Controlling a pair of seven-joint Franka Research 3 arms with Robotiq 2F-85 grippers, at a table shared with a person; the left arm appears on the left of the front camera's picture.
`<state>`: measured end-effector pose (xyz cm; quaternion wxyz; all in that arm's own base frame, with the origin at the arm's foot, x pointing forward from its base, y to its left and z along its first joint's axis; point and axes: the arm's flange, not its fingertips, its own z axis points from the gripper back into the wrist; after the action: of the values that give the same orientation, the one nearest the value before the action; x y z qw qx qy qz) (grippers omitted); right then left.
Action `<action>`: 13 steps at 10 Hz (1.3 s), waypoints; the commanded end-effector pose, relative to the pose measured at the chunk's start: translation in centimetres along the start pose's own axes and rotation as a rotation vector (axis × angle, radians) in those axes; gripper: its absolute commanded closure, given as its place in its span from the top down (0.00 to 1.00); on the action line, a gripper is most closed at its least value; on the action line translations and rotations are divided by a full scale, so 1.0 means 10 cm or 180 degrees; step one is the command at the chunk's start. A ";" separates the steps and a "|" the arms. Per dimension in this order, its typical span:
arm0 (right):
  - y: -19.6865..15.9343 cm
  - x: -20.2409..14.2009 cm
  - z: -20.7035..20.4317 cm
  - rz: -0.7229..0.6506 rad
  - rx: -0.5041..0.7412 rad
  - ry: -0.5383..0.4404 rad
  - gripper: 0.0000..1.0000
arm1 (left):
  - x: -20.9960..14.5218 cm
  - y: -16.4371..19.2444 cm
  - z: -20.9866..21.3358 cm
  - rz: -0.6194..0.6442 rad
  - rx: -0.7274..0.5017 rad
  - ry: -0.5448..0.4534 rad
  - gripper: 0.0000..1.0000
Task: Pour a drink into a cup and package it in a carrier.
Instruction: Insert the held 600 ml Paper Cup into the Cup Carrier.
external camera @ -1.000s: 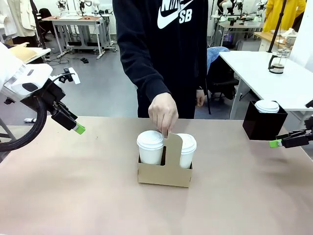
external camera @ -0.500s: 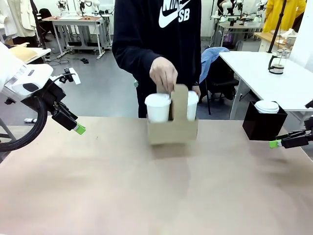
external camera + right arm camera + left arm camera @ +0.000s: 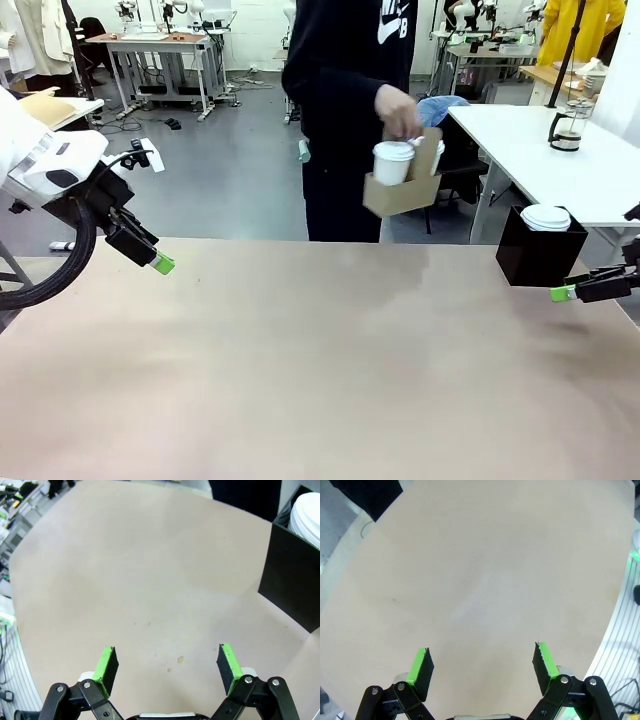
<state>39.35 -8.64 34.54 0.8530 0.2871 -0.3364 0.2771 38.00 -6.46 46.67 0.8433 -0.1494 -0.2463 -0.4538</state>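
Note:
A person's hand (image 3: 399, 108) holds the brown cardboard carrier (image 3: 402, 190) by its upright handle, in the air beyond the table's far edge. Two lidded white cups (image 3: 393, 161) ride in it. A glass jug with dark drink (image 3: 566, 127) stands on the white table at the far right. My left gripper (image 3: 160, 263) hangs over the table's left edge and my left gripper (image 3: 482, 662) is open above bare tabletop. My right gripper (image 3: 562, 293) hovers at the table's right edge; my right gripper (image 3: 166, 664) is open with nothing between its fingers.
A black cube-shaped box (image 3: 540, 247) with a stack of white lids (image 3: 546, 217) in it stands at the table's back right, and the box (image 3: 294, 585) rises close ahead of my right fingers. The brown table (image 3: 320, 380) spreads between the arms.
The person lifted the carrier with both cups off the table's middle and carried it up and to the right, away from the table. Neither arm moved.

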 end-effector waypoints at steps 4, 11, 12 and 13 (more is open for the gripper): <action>-0.01 -0.01 0.02 0.0000 0.0020 0.0008 1.00 | 0.00 0.00 -0.02 0.0047 -0.0016 -0.0030 1.00; -0.01 -0.01 0.02 0.0000 0.0020 0.0008 1.00 | 0.00 0.00 -0.02 0.0047 -0.0016 -0.0030 1.00; -0.01 -0.01 0.02 0.0000 0.0020 0.0008 1.00 | 0.00 0.00 -0.02 0.0047 -0.0016 -0.0030 1.00; -0.01 -0.01 0.02 0.0000 0.0020 0.0008 1.00 | 0.00 0.00 -0.02 0.0047 -0.0016 -0.0030 1.00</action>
<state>39.35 -8.64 34.54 0.8530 0.2871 -0.3364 0.2771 38.00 -6.46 46.67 0.8433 -0.1495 -0.2463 -0.4537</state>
